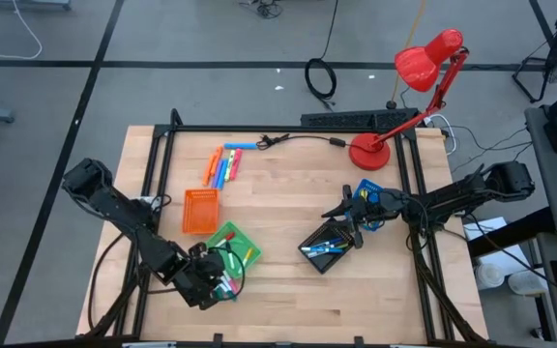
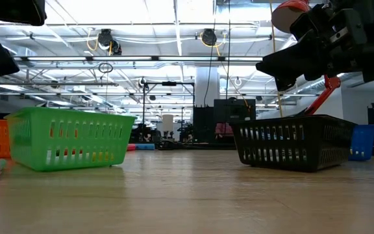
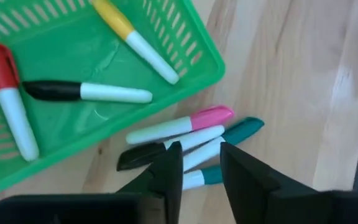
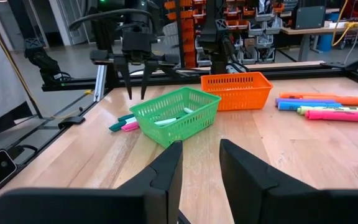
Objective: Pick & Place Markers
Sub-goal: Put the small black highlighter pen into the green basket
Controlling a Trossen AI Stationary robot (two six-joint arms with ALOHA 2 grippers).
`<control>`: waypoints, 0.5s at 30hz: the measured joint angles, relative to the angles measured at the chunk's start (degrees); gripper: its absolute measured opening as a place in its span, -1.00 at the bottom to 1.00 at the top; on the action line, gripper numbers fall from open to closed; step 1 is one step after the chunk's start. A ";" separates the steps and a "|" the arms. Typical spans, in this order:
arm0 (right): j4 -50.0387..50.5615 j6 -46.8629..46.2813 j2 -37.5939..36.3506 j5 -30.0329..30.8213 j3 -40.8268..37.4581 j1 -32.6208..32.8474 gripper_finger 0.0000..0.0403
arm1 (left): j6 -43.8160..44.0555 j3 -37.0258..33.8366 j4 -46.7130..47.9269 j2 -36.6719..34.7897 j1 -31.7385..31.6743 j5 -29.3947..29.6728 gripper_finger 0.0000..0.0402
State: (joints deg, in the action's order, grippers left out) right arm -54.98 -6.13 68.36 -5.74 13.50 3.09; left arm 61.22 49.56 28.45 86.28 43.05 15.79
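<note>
A wooden table [image 1: 288, 271] seen from above, with two dark robot arms reaching in from either side. Nearest the front edge, on the left, the left gripper [image 1: 222, 274] hangs over a small cluster of short markers [image 3: 185, 140] lying on the bare wood just beside the green tray [image 1: 232, 244]. These loose markers have white barrels with pink, black and teal caps. The wrist camera shows the left gripper's two fingers [image 3: 169, 171] a little apart, straddling one white-barrelled marker in the cluster; whether they touch it cannot be told. From across the table the fingers appear above the wood, beside the tray.

Inside the green tray lie three more short markers: one red-capped [image 3: 6, 93], one black-capped [image 3: 86, 91] and one yellow-capped [image 3: 135, 38].

Just behind the green tray sits an orange tray [image 1: 199, 210]. To the right, near the middle of the table, a black tray [image 1: 329, 246] holds several blue pens. The right gripper [image 1: 348, 208] hovers just above and behind the black tray, its fingers [image 4: 166, 171] slightly apart with nothing between them.

Farther back on the left, a row of longer markers [image 1: 225, 164] in orange, blue, yellow-green and pink lies side by side on the wood. A small blue tray [image 1: 367, 190] stands behind the right gripper. At the far edge are a thin black cable [image 1: 303, 140] and a red desk lamp [image 1: 424, 72].
</note>
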 joint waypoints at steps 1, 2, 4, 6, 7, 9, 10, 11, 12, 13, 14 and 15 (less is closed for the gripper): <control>-0.01 0.23 0.01 0.00 0.01 0.00 -0.54 | -0.54 0.00 -0.04 0.27 0.00 0.61 -0.39; 0.00 0.50 0.00 0.00 0.00 0.00 -0.54 | -0.81 0.00 -0.03 0.64 0.00 1.11 -0.35; 0.00 0.81 0.01 0.00 0.01 0.00 -0.54 | -0.95 -0.02 0.28 1.67 0.00 1.52 -0.25; 0.00 0.83 0.00 0.02 -0.01 0.00 -0.54 | -0.99 -0.02 -0.04 3.30 0.00 1.44 -0.16; -0.02 0.83 0.01 0.00 -0.01 0.00 -0.54 | -1.12 -0.02 -0.13 4.23 0.00 1.28 -0.12; -0.02 0.83 0.00 0.07 0.01 0.00 -0.54 | -2.16 -0.07 -0.24 5.90 -0.01 1.32 -0.06; -0.02 0.83 0.00 0.11 0.01 0.00 -0.54 | -2.84 -0.07 -0.72 6.64 -0.17 1.54 -0.04; -0.02 0.83 0.00 0.11 0.01 0.00 -0.54 | -3.34 -0.07 -1.36 7.46 -0.29 1.89 -0.02; -0.02 0.83 0.00 0.13 -0.01 0.00 -0.54 | -3.95 -0.07 -1.95 8.22 -0.45 2.20 -0.01; -0.02 0.83 0.00 0.13 -0.01 0.02 -0.54 | -4.65 -0.07 -2.41 8.91 -0.68 2.41 0.00; -0.02 0.83 0.00 0.14 -0.01 0.00 -0.54 | -5.19 -0.07 -2.89 9.43 -0.89 2.73 0.00; -0.02 0.83 0.00 0.13 -0.01 0.00 -0.54 | -5.96 -0.04 -3.66 9.92 -1.13 2.98 0.00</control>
State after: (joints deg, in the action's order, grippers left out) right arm -55.00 -5.30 68.36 -5.61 13.50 3.09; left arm 55.25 49.52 24.78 96.20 41.92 18.77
